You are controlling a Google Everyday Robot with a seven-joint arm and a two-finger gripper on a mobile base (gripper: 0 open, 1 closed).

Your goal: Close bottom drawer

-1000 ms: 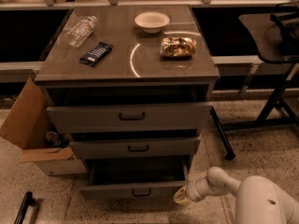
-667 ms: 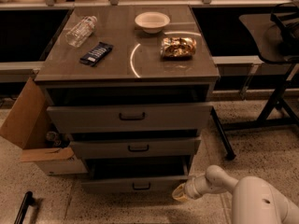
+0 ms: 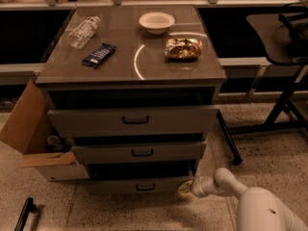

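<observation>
The bottom drawer (image 3: 139, 186) is the lowest of the grey cabinet's (image 3: 134, 124) three drawers, with a low flat front and a small dark centre pull (image 3: 145, 187). It still sticks out well past the cabinet. My gripper (image 3: 186, 188) is at the end of the white arm (image 3: 226, 183) and sits against the right end of the drawer front, just above the floor.
The top drawer (image 3: 134, 120) and middle drawer (image 3: 139, 152) stand partly open above. On the cabinet top lie a water bottle (image 3: 83, 31), a dark snack bar (image 3: 98, 55), a white bowl (image 3: 156, 21) and a chip bag (image 3: 183, 48). An open cardboard box (image 3: 33, 138) stands left; chair legs (image 3: 274, 114) right.
The bottom drawer has slid back into the cabinet and now sticks out less. My gripper has moved forward with its front, staying at the right end.
</observation>
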